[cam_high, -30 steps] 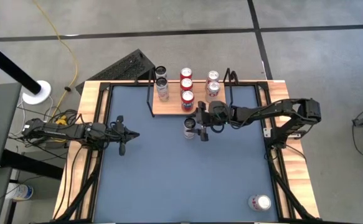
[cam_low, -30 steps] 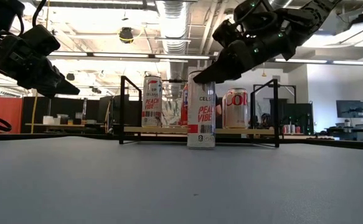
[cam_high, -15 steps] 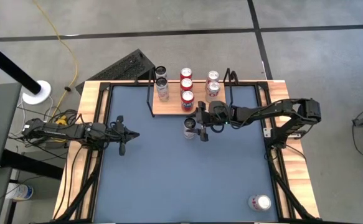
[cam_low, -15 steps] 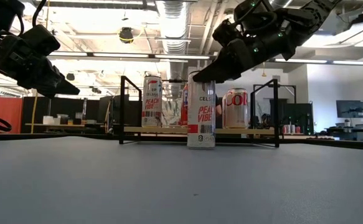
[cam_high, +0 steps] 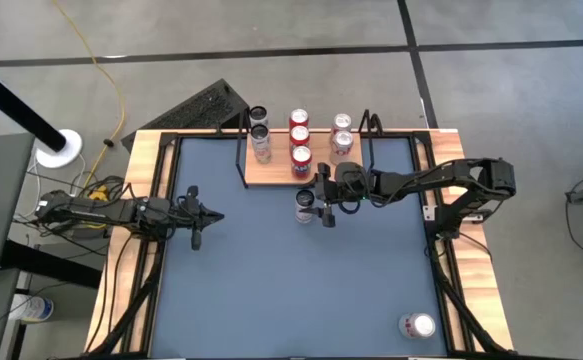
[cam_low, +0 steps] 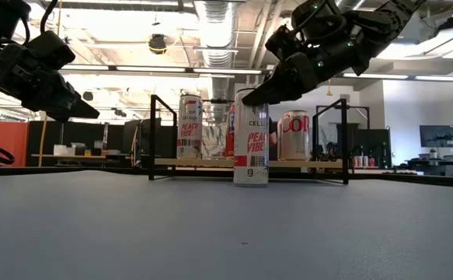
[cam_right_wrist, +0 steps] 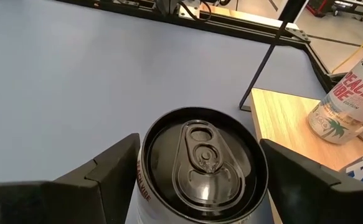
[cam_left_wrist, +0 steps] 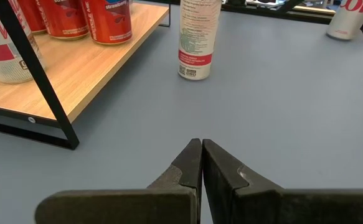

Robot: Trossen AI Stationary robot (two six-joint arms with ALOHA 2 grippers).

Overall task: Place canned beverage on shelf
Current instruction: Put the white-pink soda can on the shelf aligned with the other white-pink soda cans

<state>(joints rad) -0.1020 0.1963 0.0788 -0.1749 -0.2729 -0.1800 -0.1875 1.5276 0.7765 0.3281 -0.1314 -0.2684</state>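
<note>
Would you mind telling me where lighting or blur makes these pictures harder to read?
Low view: bright ceiling lights backlight the right claw, leaving it a dark silhouette. Right wrist view: the can top is sharp, the shelf slightly soft. High view: even light, no glare.

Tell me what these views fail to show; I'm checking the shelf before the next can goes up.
- Red cans: low view, label hidden behind the tall can.
- Shelf: left wrist view, far end cut off by the edge.
- Right tool: contact with the tall can unclear.

Red can [cam_low: 231, 131] mostly hidden behind front can [cam_low: 250, 137]
</note>
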